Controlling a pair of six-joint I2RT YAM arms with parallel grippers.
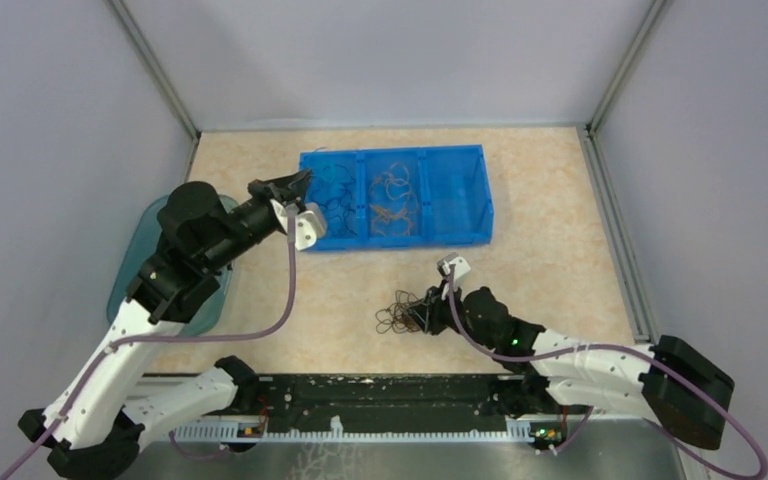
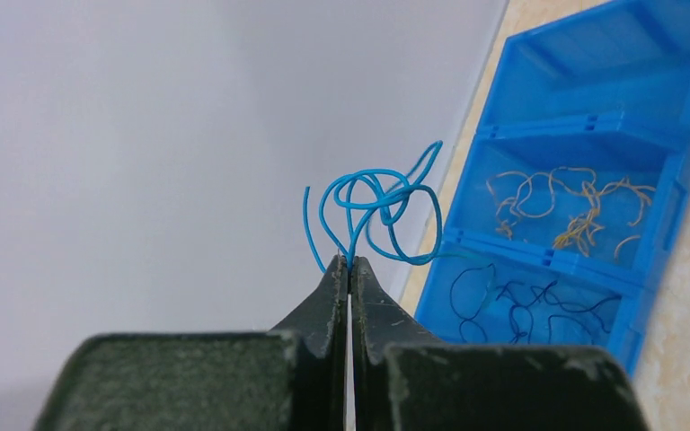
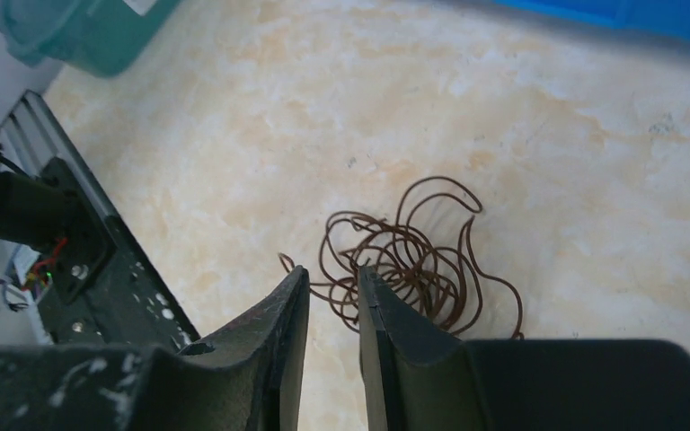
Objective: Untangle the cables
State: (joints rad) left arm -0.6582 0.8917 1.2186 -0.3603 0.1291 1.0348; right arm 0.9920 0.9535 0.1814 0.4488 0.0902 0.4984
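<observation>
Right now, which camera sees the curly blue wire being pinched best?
Left wrist view: the blue wire is close up, pinched in the left fingers. In the top external view it's too tiny to make out; the right wrist view misses it.

The table (image 1: 560, 270) is a pale sandy colour with cloudy white patches, like marble. At the far side is a bright blue tray (image 1: 440, 240). The orange-yellow wires (image 1: 392, 195) are in its middle box, and the dark wires (image 2: 521, 305) in its left box look almost black. The curly blue wire (image 2: 379, 199) is a lighter sky blue. The near brown wires (image 3: 413, 265) are dark chocolate brown. The left gripper (image 2: 349, 262) and right gripper (image 3: 332, 274) are black with pale scuffs. The left arm (image 1: 110, 360) and the right arm (image 1: 580, 365) are part black, part white, each with a purple cable (image 1: 290, 290). On the left is a see-through teal tub (image 1: 132, 262). The walls (image 1: 390, 60) are plain pale grey.
</observation>
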